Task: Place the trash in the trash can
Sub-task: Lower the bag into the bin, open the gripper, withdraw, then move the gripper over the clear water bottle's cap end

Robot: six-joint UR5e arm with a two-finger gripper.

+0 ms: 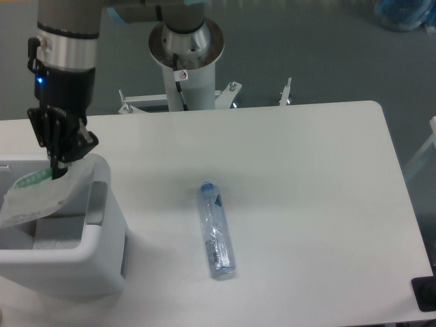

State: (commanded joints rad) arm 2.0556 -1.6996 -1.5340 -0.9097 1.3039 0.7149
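My gripper (pixel 56 170) hangs over the white trash can (pixel 102 272) at the table's left edge, shut on the top of a clear wrinkly plastic bag with green print (pixel 37 197). The bag droops to the left into the can's opening, its lower part below the rim. A slim clear plastic bottle with a blue cap (pixel 216 229) lies flat on the white table near the middle, cap pointing toward my base, well to the right of the can.
The arm's round base column (pixel 185 51) stands behind the table's far edge. A blue bag (pixel 405 13) lies on the floor at the top right. A dark object (pixel 426 293) sits at the table's lower right corner.
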